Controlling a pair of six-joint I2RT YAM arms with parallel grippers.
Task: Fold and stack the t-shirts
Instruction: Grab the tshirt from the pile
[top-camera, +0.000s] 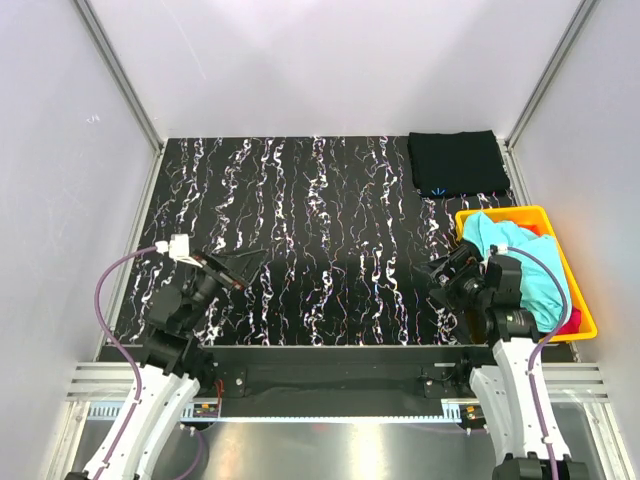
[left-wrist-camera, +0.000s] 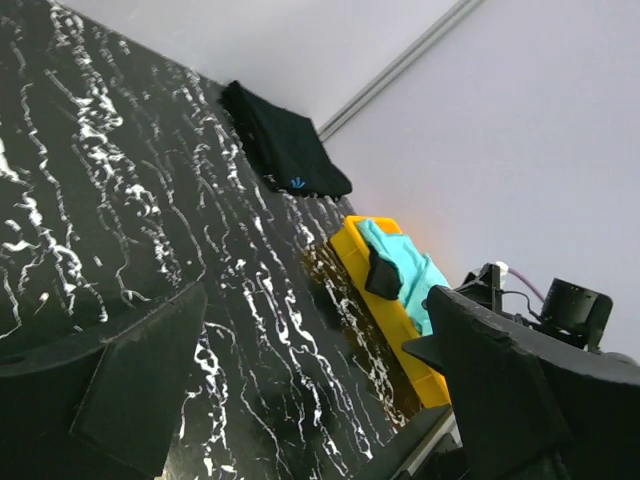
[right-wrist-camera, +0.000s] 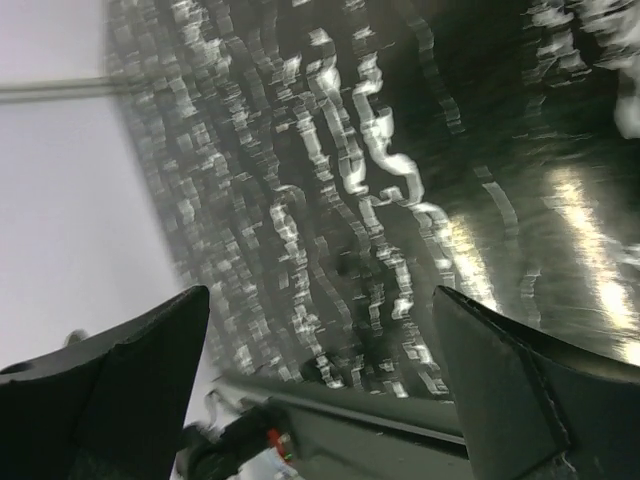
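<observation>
As teal t-shirt (top-camera: 520, 262) fills bin (top-camera: 530, 210), magenta t-shirt (top-camera: 572, 322) beneath

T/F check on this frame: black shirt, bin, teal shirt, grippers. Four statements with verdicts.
1. The black t-shirt lies folded at the table's far right corner. True.
2. The yellow bin is empty. False: the light teal t-shirt is bunched inside it.
3. The left gripper and right gripper are both open and hold nothing. True.
4. The light teal t-shirt is spread flat mid-table. False: it is in the bin, unfolded.
</observation>
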